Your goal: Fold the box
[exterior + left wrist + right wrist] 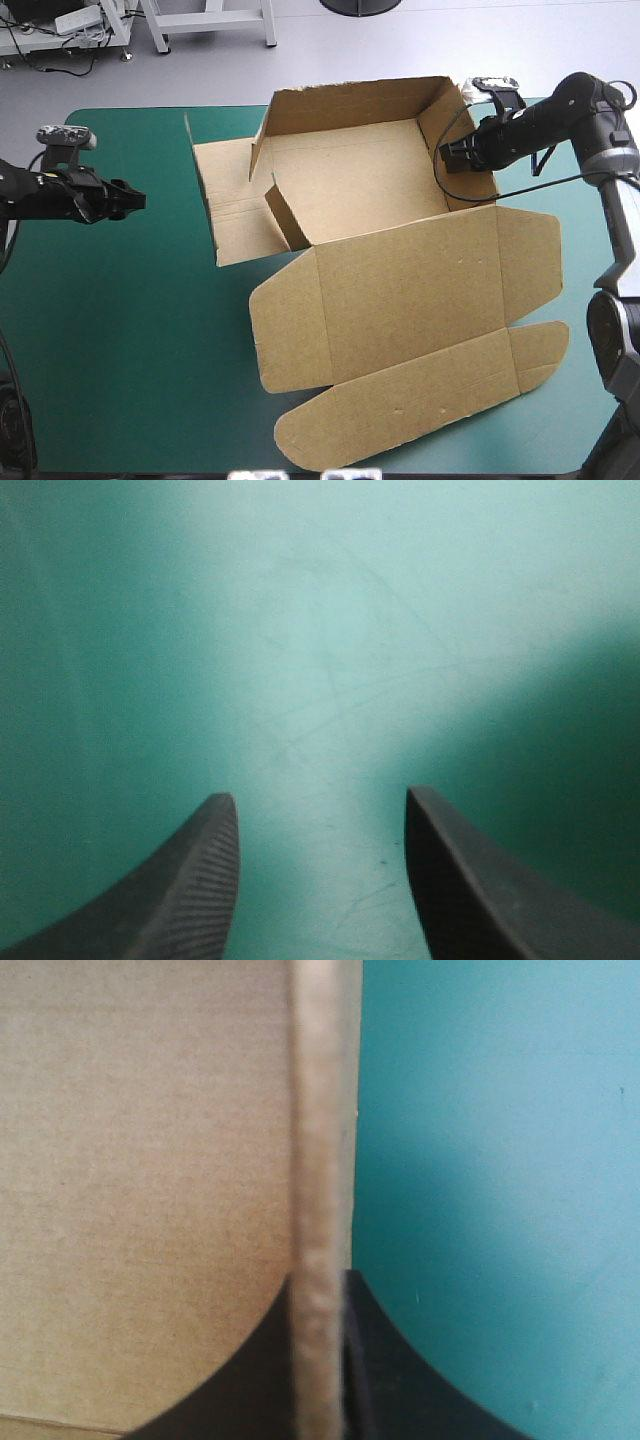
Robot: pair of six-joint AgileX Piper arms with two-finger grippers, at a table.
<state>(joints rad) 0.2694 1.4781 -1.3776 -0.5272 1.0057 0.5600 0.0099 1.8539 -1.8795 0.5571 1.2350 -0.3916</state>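
- The left gripper [135, 200] is being held over the left part of the bench [120, 330], well apart from the box [360, 175]. Its black fingers are being kept apart with nothing between them, and only the teal-green cover is being shown beneath.
- The box is being rested on the far middle and right of the bench as a half-raised tray. Its left panel [225, 210] is being left lying nearly flat, while the far wall [350, 100] is being kept upright.
- The lid [410, 290] is being left flat on the cover, spread toward the near edge, with its rounded tuck flap [420, 405] nearest.
- The right wall [440, 115] is being pinched at its upper edge by the right gripper [447, 155]. Its fingers are being closed all but fully on the board, one on each face.
- The board is being judged light and stiff, bending readily only along its scored creases. Its smooth faces may slip, and a hard squeeze may crush the fluting.
- Hold is being judged best taken at a free edge near a crease. For the left gripper that is the outer edge of the flat left panel, so that it can be swung up.
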